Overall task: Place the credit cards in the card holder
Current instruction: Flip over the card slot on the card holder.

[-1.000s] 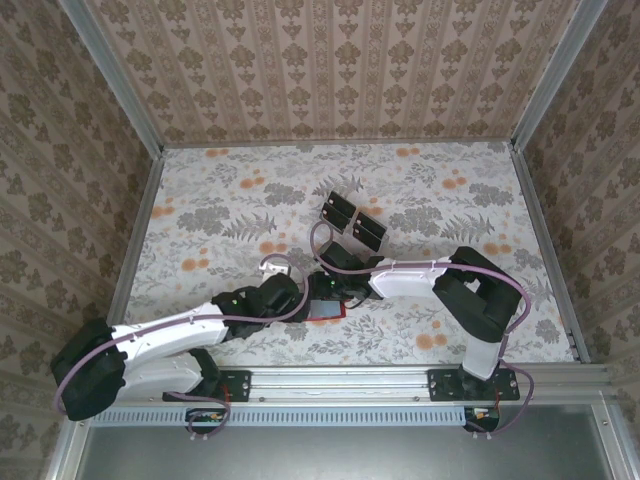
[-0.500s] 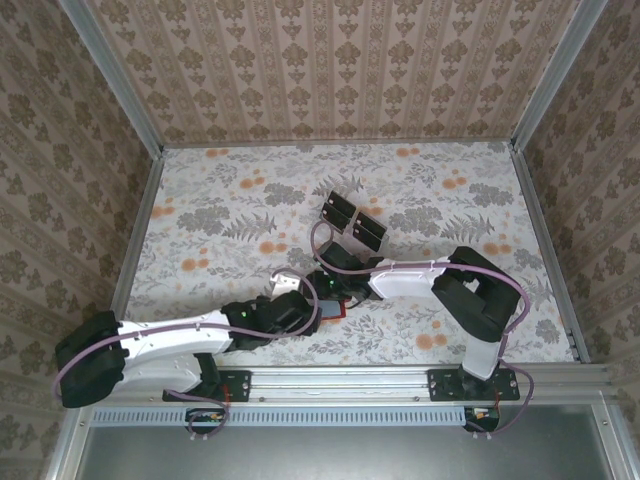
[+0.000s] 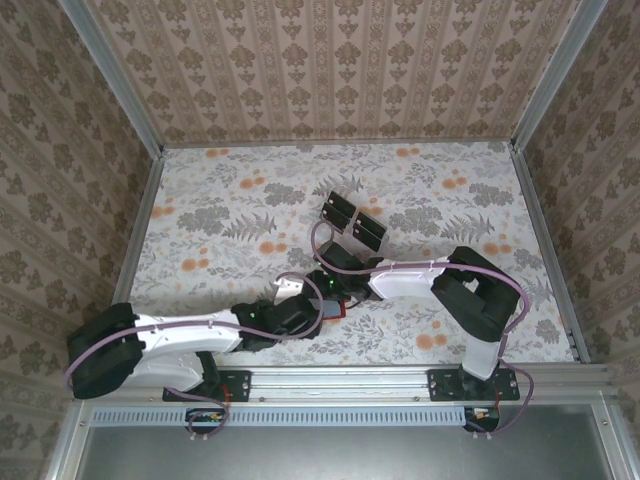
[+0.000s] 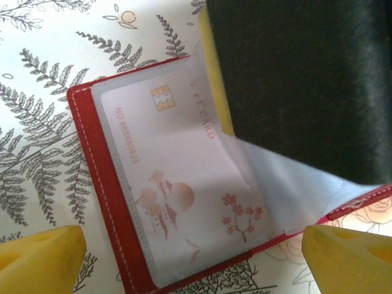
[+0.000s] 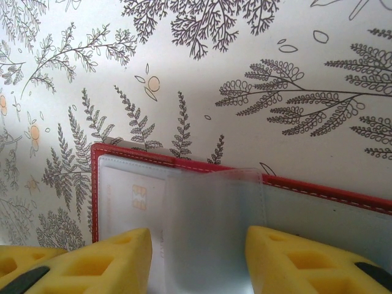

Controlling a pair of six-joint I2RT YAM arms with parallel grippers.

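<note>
The left claw has pulled back, wide open; one card sits inside the wallet. The right claw stands part open over its clear sleeve.

The small red stitched folding card holder looks like matt leatherette, with pale thread along its edge. Its clear plastic sleeves are glossy and slightly cloudy (a pale pinkish card shows smooth beneath one). The yellow fingertip pads look foamy, matt and ribbed. The floral tabletop appears smooth and printed.
</note>
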